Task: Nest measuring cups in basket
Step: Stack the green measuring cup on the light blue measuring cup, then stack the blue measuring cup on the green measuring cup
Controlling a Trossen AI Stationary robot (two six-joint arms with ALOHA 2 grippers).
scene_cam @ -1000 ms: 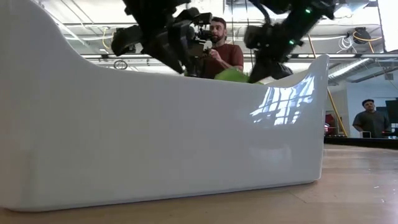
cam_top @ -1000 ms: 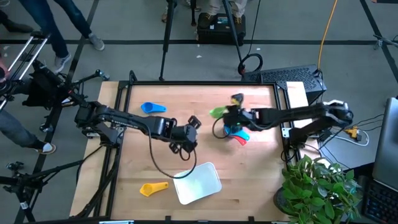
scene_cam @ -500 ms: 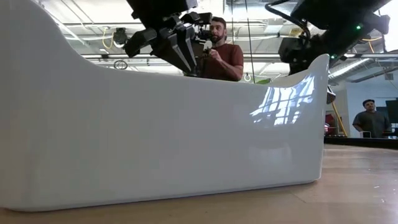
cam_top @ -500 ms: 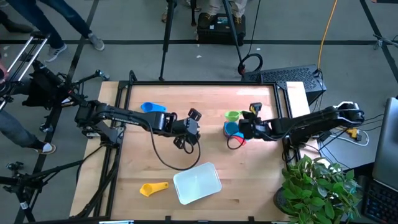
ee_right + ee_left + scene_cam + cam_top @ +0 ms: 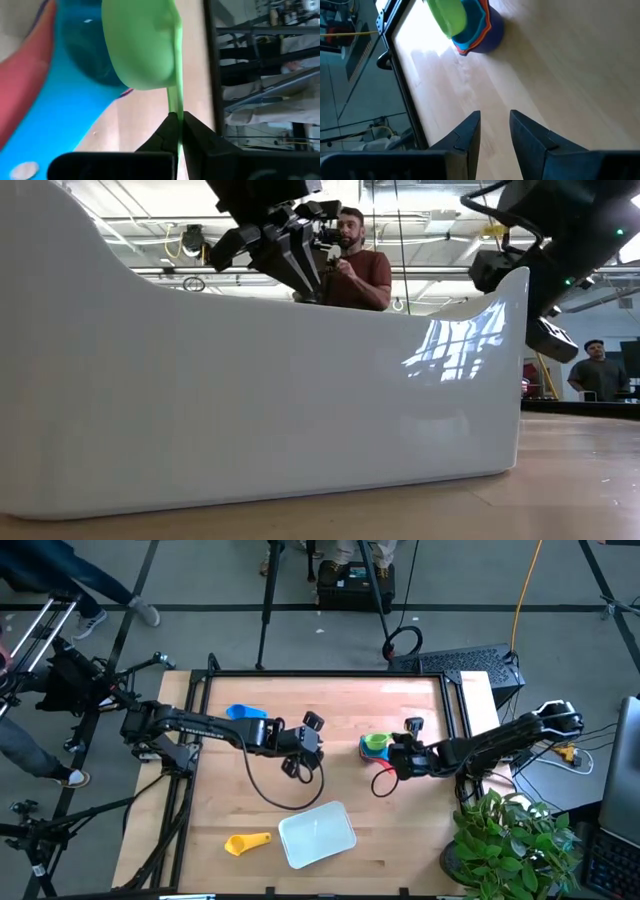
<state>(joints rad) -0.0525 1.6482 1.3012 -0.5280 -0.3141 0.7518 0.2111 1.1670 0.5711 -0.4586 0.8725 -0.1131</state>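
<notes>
Here, rounded green plastic cup (image 5: 142,45), flat thin handle pinched by right gripper (image 5: 176,131)

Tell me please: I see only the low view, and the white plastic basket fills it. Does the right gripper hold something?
Observer: Yes. The right gripper is shut on the flat handle of the small round green plastic measuring cup.
Operator: Where is this cup?
Observer: Tilted on top of the stack of coloured plastic cups, on the wooden table, outside the pale rounded-square plastic basket.
Operator: And the left gripper?
Observer: The left gripper is open, holding nothing, near the table's middle.
</notes>
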